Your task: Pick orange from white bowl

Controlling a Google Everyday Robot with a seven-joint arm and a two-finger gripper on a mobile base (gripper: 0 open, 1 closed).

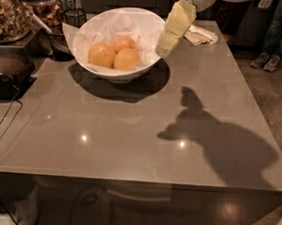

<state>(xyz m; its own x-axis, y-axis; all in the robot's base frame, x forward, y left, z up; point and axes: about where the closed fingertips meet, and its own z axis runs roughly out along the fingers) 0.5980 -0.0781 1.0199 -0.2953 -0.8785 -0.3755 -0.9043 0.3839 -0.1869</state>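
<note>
The white bowl (150,20) stands at the back left of the grey table, lined with crumpled white paper. Three yellow-orange oranges lie in it: one at the left (101,54), one at the front right (126,59), one behind (124,42). My gripper (164,50), with pale yellow fingers, hangs from the top of the view. It points down and left, at the bowl's right rim, right of the oranges and apart from them. It holds nothing.
The grey table (130,133) carries a folded cloth (201,35) behind the gripper. A dark appliance (8,74), jars (13,13) and a wire basket (72,17) stand at the left. People's legs (273,31) stand at the far right.
</note>
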